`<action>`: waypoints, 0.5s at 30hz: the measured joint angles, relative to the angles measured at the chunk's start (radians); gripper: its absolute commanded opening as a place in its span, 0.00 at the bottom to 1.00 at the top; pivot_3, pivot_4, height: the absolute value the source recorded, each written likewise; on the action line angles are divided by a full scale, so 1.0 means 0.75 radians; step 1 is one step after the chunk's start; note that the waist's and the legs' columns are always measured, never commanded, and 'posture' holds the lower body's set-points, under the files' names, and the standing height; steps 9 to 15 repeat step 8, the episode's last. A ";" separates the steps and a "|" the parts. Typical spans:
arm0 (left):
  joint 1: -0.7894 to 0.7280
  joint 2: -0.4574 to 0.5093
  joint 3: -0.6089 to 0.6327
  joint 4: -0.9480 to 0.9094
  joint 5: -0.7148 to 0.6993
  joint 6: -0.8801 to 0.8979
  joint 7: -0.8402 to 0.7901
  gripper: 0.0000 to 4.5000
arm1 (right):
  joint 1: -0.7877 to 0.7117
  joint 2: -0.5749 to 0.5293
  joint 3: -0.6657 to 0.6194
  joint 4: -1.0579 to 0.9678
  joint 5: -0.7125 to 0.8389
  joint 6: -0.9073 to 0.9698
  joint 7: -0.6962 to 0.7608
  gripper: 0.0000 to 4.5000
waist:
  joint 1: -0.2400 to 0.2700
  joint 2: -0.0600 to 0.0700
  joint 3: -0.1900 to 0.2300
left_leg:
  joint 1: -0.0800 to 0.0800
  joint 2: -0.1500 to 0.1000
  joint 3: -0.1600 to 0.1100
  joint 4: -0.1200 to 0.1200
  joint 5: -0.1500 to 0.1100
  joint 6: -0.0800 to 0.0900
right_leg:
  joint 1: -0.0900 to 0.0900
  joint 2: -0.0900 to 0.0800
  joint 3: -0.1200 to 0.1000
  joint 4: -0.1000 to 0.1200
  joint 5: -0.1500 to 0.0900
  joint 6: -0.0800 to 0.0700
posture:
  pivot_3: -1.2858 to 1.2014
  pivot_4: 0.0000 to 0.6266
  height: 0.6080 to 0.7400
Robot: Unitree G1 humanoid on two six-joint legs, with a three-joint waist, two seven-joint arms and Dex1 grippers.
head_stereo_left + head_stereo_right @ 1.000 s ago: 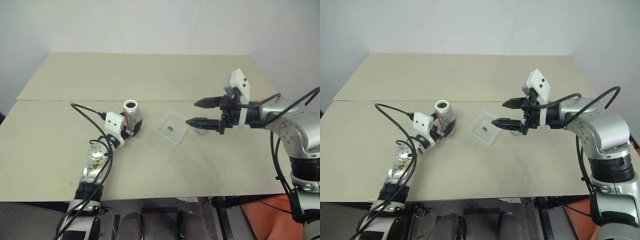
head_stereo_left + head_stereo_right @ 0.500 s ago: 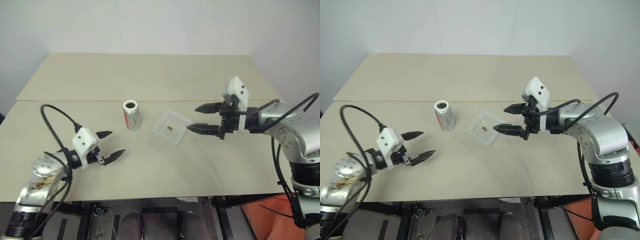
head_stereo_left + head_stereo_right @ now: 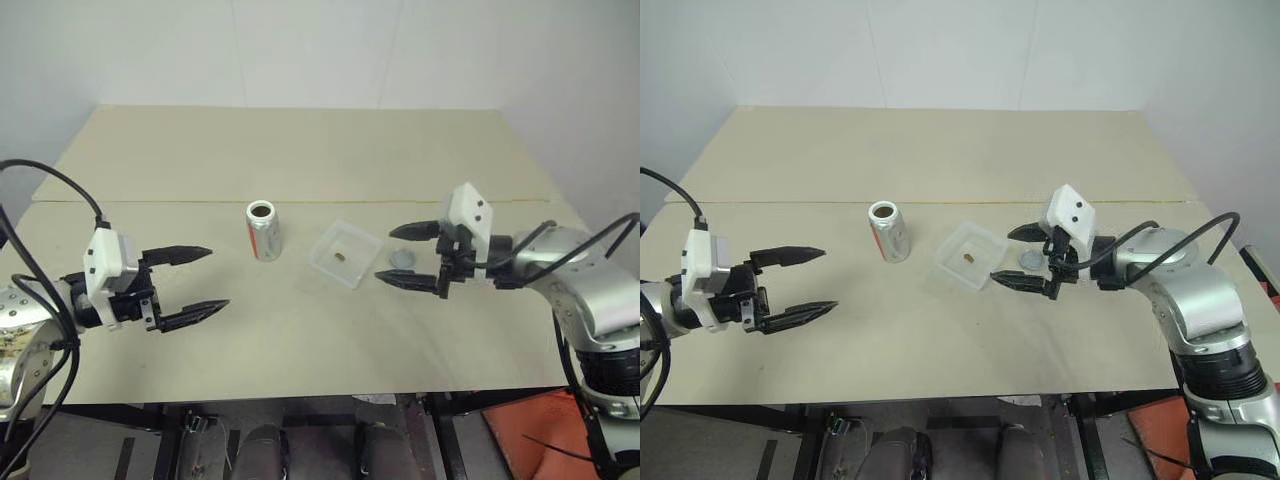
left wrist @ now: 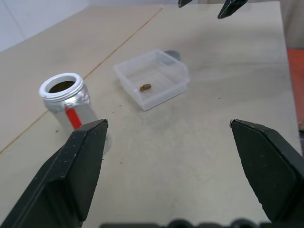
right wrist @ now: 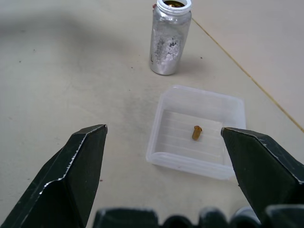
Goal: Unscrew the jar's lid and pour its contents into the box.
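Left end effector wide, empty | right end effector wide | pellet in box

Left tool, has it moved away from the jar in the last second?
Yes. The left tool was at the jar a second ago; now it hangs open, well off toward the table's left edge, with the jar standing alone.

Uncapped jar upright on table; pellet in clear box; lid just right of box.
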 measured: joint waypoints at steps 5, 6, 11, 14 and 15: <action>-0.035 -0.003 -0.018 -0.004 -0.022 0.024 -0.019 1.00 | 0.044 0.011 -0.001 -0.057 0.001 -0.003 -0.027 0.99 | 0.000 0.000 0.000 | 0.000 0.000 0.000 0.000 0.000 0.000 | 0.000 0.000 0.000 0.000 0.000 0.000 | 0.52 0.24 1.00; -0.056 -0.003 -0.028 -0.003 -0.026 0.034 -0.024 1.00 | 0.061 0.014 -0.001 -0.071 0.001 -0.003 -0.042 0.99 | 0.003 0.000 0.000 | 0.000 0.000 0.000 0.000 0.000 0.000 | 0.000 0.000 0.000 0.000 0.000 0.000 | 0.52 0.24 1.00; -0.074 0.000 -0.038 -0.002 -0.028 0.045 -0.031 1.00 | 0.074 0.023 -0.002 -0.089 0.001 -0.002 -0.060 0.99 | 0.003 0.000 0.000 | 0.000 0.000 0.000 0.000 0.000 0.000 | 0.000 0.000 0.000 0.000 0.000 0.000 | 0.52 0.24 1.00; -0.074 0.000 -0.038 -0.002 -0.028 0.045 -0.031 1.00 | 0.074 0.023 -0.002 -0.089 0.001 -0.002 -0.060 0.99 | 0.003 0.000 0.000 | 0.000 0.000 0.000 0.000 0.000 0.000 | 0.000 0.000 0.000 0.000 0.000 0.000 | 0.52 0.24 1.00; -0.074 0.000 -0.038 -0.002 -0.028 0.045 -0.031 1.00 | 0.074 0.023 -0.002 -0.089 0.001 -0.002 -0.060 0.99 | 0.003 0.000 0.000 | 0.000 0.000 0.000 0.000 0.000 0.000 | 0.000 0.000 0.000 0.000 0.000 0.000 | 0.52 0.24 1.00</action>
